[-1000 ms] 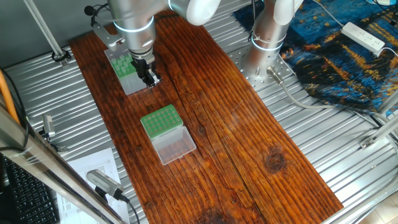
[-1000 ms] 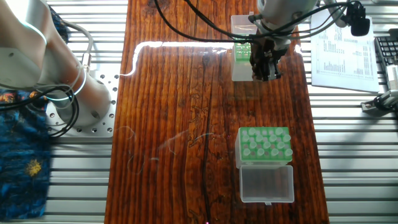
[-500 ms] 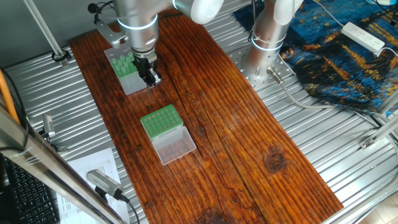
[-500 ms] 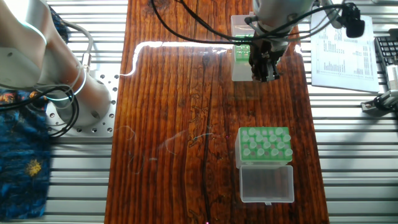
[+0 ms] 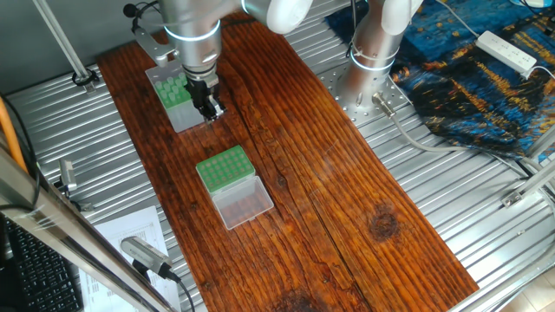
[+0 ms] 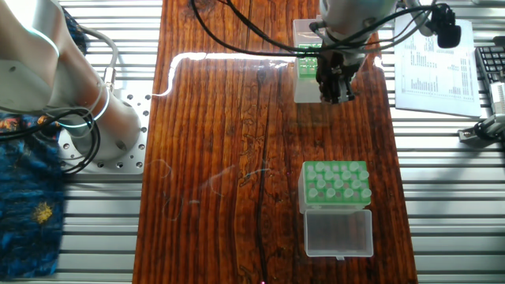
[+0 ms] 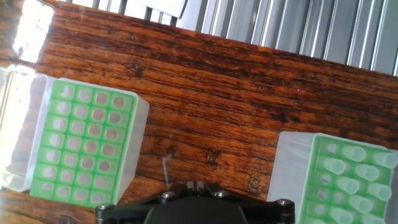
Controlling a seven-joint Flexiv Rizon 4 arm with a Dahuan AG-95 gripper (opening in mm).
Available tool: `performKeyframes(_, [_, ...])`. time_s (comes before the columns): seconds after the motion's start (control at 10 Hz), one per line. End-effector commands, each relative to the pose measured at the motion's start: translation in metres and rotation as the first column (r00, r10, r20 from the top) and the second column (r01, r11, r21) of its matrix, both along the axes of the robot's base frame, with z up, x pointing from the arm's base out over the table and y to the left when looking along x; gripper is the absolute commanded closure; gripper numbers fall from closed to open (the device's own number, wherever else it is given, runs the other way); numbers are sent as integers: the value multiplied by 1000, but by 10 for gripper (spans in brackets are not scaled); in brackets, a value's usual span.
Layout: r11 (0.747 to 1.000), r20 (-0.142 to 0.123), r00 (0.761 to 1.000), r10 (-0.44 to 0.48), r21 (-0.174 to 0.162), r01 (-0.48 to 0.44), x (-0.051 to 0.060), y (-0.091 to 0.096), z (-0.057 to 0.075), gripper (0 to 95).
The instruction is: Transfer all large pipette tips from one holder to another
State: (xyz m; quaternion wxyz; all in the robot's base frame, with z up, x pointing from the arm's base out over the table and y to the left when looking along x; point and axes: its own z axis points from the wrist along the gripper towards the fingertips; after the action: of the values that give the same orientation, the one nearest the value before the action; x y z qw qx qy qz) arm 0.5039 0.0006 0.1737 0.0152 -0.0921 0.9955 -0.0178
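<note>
— Where are the small pale translucent cone-shaped pipette tips (image 7: 336, 165) found?

— In the hand view they are seen standing in the holes of a green-topped box at the lower right. In the other fixed view, pale round tops are seen filling the low green rack (image 6: 337, 180) at the lower right, with its clear hinged lid (image 6: 338, 233) laid open below it.

— And what has changed?

— Very little. Over the last second the claw (image 5: 208, 106) was kept above the near edge of the taller grey-sided box with the green hole plate (image 5: 173, 91), at the upper left. For the last half second it has been kept still.

— Is anything gripped?

— It cannot be told; the fingers are dark and too small to read. The transfer is judged to be far along. Tips are left in the taller box, though part of its top is covered by the claw.

— What else is around?

— The dark wooden surface (image 5: 347, 191) is bare between the boxes, so nothing is seen in the way. Black cables (image 6: 237, 39) are draped across the upper frame. A printed sheet (image 6: 434, 71) lies at the upper right, well apart.
</note>
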Motion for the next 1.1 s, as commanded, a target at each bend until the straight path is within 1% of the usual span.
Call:
performKeyframes(0.1, [1000, -7, 1000, 9, -12, -9, 1, 0, 0, 950])
performKeyframes(0.3, [1000, -11, 1000, 8, -19, -8, 1, 0, 0, 950])
performKeyframes(0.4, [999, -10, 1000, 25, -34, -25, 2, -1, -1, 950])
performKeyframes(0.5, [998, -5, 999, 47, -36, -47, 3, -5, -2, 950])
performKeyframes(0.6, [996, -5, 997, 82, -34, -83, 5, -12, -3, 950])
performKeyframes(0.8, [978, -15, 978, 208, -33, -208, 15, -38, 1, 950])
performKeyframes(0.9, [962, -19, 962, 272, -31, -273, 24, -55, 6, 950])
performKeyframes(1.1, [934, -24, 935, 355, -27, -355, 35, -76, 13, 950])
